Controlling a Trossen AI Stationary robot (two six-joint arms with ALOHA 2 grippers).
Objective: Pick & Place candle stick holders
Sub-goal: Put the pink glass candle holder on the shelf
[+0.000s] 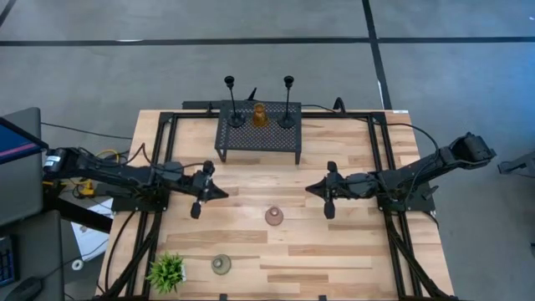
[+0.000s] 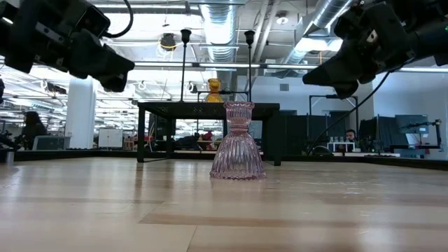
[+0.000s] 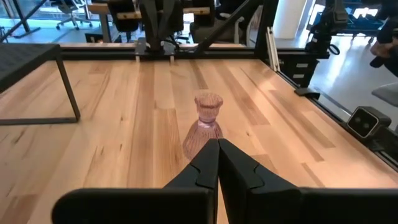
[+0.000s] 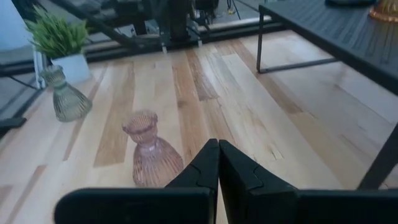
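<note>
Two tall black holders [image 1: 231, 102] [image 1: 288, 100] and the amber holder [image 1: 260, 115] stand on the black mesh stand [image 1: 259, 135] at the table's far side. The pink holder [image 1: 274, 216] stands upright on its base at the table's middle; it also shows in the low view [image 2: 238, 143] and in both wrist views [image 3: 204, 129] [image 4: 150, 150]. The grey-green holder [image 1: 221, 264] stands near the front left. My left gripper [image 1: 219, 194] is shut and empty, left of the pink holder. My right gripper [image 1: 309, 189] is shut and empty, to its right.
A small spiky green plant [image 1: 166, 271] in a white pot stands at the front left corner, beside the grey-green holder. Black frame rails run along the table's left, right and far edges. Bare wood lies between the stand and the pink holder.
</note>
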